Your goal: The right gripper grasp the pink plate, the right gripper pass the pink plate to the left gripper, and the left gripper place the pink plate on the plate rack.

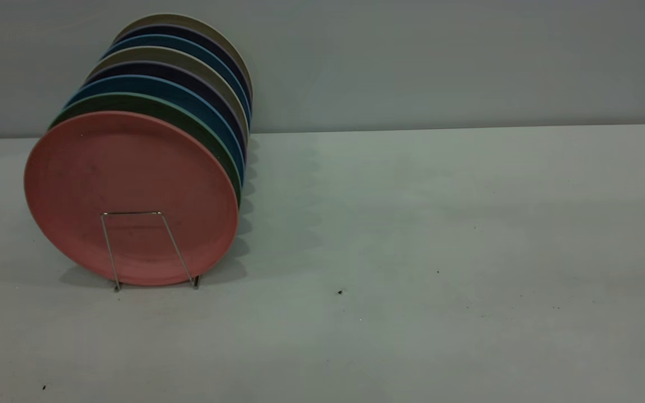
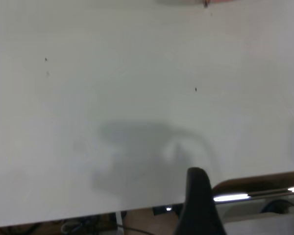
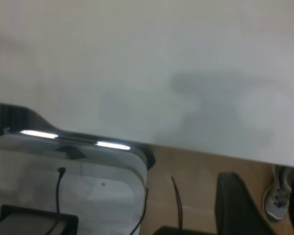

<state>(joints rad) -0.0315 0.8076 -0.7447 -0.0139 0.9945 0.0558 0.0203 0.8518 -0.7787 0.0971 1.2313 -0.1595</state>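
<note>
The round salmon-pink matte plate (image 1: 131, 196) stands frontmost in the thin silver wire rack (image 1: 152, 249); both grippers' fingers: cannot tell.

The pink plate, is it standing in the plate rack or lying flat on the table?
Standing. The pink plate sits on its edge at the front of the plate rack, one wire loop across its lower face, the other plates lined up behind it.

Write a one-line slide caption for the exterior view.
Pink plate standing upright at the front of a full plate rack on the white table, neither arm in view.
</note>
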